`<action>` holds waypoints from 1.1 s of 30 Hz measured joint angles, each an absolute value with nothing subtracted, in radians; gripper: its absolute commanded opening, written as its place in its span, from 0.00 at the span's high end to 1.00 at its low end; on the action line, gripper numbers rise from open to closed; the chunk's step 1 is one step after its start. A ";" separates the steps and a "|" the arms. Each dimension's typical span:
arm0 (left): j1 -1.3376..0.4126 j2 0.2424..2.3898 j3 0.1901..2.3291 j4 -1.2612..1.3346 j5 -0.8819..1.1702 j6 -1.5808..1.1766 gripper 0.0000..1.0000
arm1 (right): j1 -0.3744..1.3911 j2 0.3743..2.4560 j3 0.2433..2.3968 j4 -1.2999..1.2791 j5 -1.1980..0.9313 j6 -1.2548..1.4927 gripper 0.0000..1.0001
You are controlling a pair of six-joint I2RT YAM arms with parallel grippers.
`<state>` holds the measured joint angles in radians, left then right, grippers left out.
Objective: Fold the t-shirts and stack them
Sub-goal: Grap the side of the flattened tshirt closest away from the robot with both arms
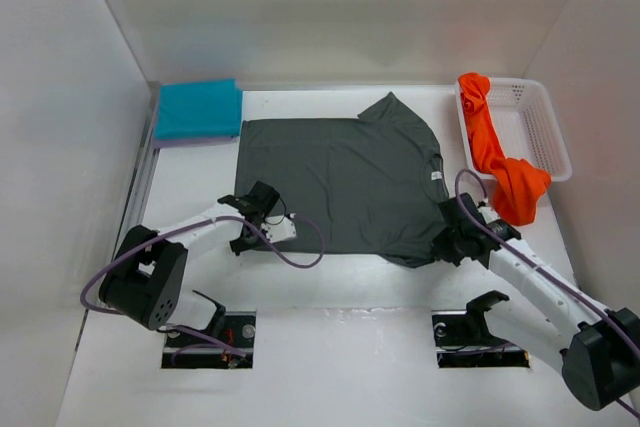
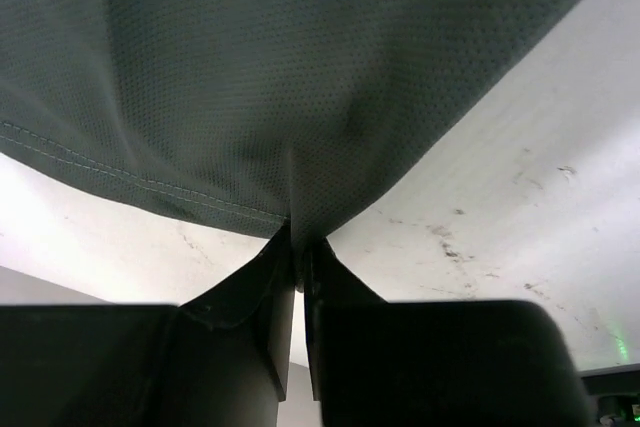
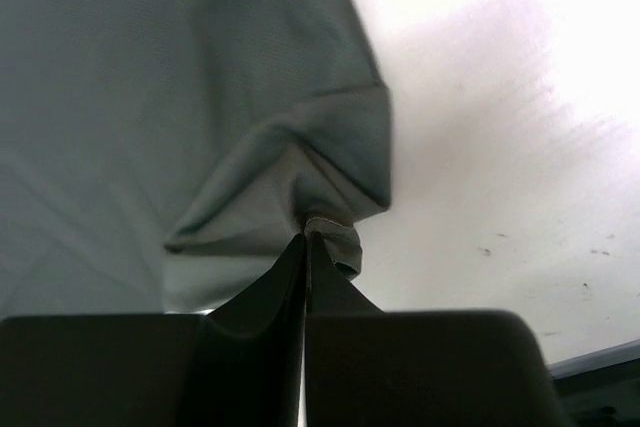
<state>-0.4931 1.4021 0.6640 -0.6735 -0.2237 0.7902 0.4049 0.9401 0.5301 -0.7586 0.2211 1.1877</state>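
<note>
A dark grey t-shirt (image 1: 340,182) lies spread flat in the middle of the table. At its near left corner my left gripper (image 1: 262,230) is shut on the hem; the left wrist view shows the grey cloth (image 2: 300,97) pinched at the tips of my left gripper (image 2: 298,237). My right gripper (image 1: 447,237) is shut on the bunched near right sleeve edge, and the right wrist view has that fold (image 3: 320,197) caught in my right gripper (image 3: 305,239). A folded teal t-shirt (image 1: 198,107) lies on a folded lavender one (image 1: 190,141) at the back left. An orange t-shirt (image 1: 500,162) hangs over the basket's rim.
The white mesh basket (image 1: 535,117) stands at the back right, with the orange cloth trailing out over its near corner. White walls close in the table on the left, back and right. Two dark mounting cut-outs (image 1: 208,335) sit near the arm bases.
</note>
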 measured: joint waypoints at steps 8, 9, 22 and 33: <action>-0.394 1.443 0.790 -0.681 -0.184 0.776 0.99 | 0.323 0.998 0.739 -0.742 0.241 1.011 1.00; -0.379 1.449 0.818 -0.687 -0.173 0.776 0.99 | 0.313 1.016 0.766 -0.732 0.244 0.984 1.00; -0.275 1.681 1.094 -0.715 -0.094 0.775 0.98 | 0.247 1.358 0.980 -0.555 0.236 0.717 1.00; -0.262 1.760 1.150 -0.714 -0.102 0.765 0.94 | 0.214 1.583 1.143 -0.485 0.209 0.573 0.98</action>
<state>-0.2623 1.7599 1.1496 -0.7143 -0.1020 0.7650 0.2142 1.5829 1.1431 -0.4850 0.2089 0.5732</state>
